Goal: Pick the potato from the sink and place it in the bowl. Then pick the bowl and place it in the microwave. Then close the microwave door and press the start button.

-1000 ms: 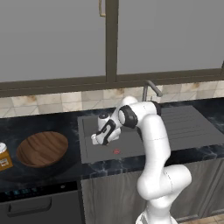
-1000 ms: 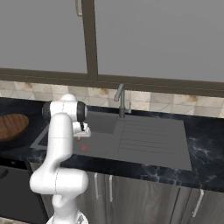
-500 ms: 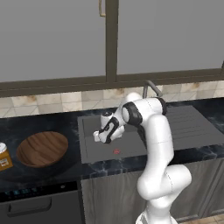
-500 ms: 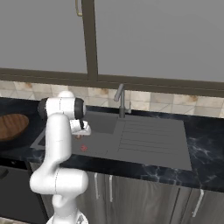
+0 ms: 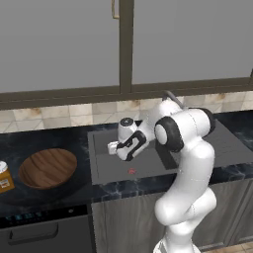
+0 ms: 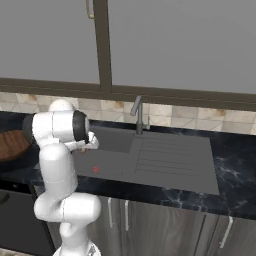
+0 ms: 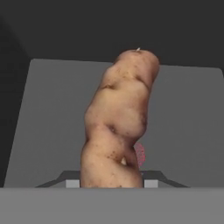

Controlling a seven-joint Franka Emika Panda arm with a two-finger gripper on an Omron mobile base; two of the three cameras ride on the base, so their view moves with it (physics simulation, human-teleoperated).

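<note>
The potato (image 7: 117, 124) is seen close up in the hand view as a knobbly, oblong tan-orange lump with brown speckles, standing lengthwise up the frame above the grey floor of the sink (image 7: 48, 118). The sink (image 5: 106, 163) is a dark grey rectangular basin recessed in black marbled countertop, with a ribbed draining board to its right and a grey metal faucet (image 6: 137, 114) at its back edge. The bowl (image 5: 48, 168), wide, shallow and of brown grained wood, is set upright on the counter left of the sink, and nothing is seen inside it.
</note>
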